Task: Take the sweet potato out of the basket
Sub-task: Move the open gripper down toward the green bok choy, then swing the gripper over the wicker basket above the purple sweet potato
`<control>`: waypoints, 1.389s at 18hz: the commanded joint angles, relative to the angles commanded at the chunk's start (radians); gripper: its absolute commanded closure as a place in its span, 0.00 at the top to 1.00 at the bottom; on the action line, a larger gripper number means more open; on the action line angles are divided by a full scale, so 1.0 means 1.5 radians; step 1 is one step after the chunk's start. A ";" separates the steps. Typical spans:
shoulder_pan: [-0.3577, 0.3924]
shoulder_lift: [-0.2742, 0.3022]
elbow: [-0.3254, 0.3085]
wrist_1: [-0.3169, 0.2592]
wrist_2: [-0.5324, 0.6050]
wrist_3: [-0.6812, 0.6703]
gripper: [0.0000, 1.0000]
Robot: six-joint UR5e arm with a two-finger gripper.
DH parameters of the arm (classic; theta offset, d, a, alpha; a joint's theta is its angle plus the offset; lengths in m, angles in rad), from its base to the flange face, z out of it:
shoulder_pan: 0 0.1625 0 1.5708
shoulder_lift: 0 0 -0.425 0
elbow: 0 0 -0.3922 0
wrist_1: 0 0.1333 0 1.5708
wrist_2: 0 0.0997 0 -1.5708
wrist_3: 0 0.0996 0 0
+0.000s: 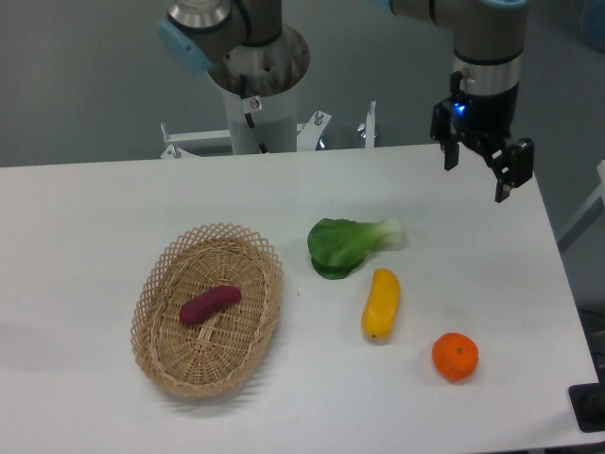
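No step of the pick is done: the sweet potato [210,305] lies on the floor of the basket [155,286] near the table's [85,218] front-left corner, while the gripper [479,173], its 2 fingers spread and holding nothing, hangs above the back-right corner, well apart.

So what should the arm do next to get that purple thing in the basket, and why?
Probably swing left and forward over the basket. The gripper hangs open and empty near the table's far right edge, while the sweet potato lies alone in the basket, far from it.
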 joint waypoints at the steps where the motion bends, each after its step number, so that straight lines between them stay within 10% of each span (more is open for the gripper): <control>1: 0.002 0.000 -0.006 0.002 0.000 0.004 1.00; 10: -0.019 0.014 -0.045 0.007 -0.007 -0.067 1.00; 17: -0.139 -0.022 -0.044 0.067 -0.008 -0.405 1.00; 25: -0.250 -0.058 -0.057 0.088 -0.006 -0.478 1.00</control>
